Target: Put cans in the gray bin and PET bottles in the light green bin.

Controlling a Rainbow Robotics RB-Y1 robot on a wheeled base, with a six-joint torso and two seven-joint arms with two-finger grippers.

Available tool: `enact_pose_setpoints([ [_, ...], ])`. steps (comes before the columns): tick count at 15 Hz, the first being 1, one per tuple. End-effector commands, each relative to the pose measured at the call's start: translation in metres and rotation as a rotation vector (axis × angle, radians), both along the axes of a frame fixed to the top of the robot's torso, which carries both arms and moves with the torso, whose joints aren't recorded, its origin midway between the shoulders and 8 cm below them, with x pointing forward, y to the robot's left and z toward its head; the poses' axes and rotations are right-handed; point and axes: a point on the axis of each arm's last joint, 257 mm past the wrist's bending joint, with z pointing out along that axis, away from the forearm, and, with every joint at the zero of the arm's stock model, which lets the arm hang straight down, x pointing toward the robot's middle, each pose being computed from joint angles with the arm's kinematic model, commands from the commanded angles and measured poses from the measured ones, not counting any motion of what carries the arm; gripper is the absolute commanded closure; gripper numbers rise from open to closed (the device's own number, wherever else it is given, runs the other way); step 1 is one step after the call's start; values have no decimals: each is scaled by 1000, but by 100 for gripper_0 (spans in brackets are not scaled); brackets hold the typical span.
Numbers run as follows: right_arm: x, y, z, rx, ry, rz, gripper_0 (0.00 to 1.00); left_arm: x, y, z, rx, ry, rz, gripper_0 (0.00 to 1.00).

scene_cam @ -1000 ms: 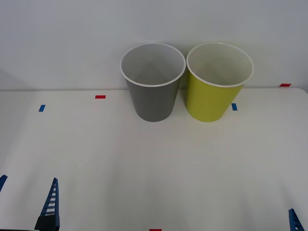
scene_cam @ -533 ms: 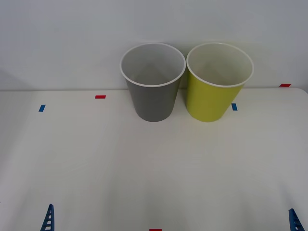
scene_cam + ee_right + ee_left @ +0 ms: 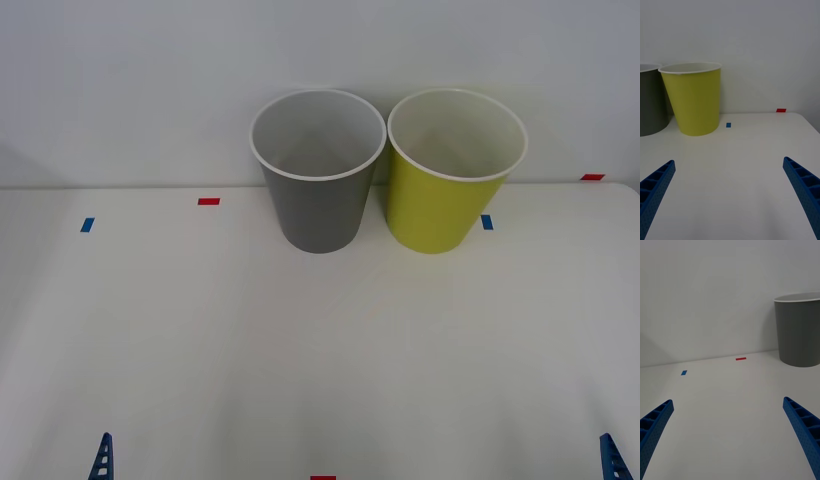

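Both arms parked at the near edge, no can in sight.

Left gripper (image 3: 730, 438) gapes wide, holding nothing; gray bin (image 3: 318, 170) and light green bin (image 3: 455, 170) stand touching at the far wall; right gripper (image 3: 730, 198) likewise wide and unladen. Next move likely needs an item to sort.

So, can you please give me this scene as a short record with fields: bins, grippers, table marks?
gray bin: upright at the table's far side, robot's left of the pair
light green bin: upright, close beside the gray bin on its right
left gripper: open, low over the near left of the table, holding nothing
right gripper: open, low at the near right, holding nothing
table marks: small red tape and blue tape pieces
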Motion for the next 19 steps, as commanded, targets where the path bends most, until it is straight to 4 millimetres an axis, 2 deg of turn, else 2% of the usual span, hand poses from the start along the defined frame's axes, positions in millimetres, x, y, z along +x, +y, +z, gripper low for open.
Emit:
enact_pose_setpoints([
  [1,0,0,0,0,0,0,0,0,0,0,0,1,0,0],
  [19,0,0,0,0,0,0,0,0,0,0,0,1,0,0],
])
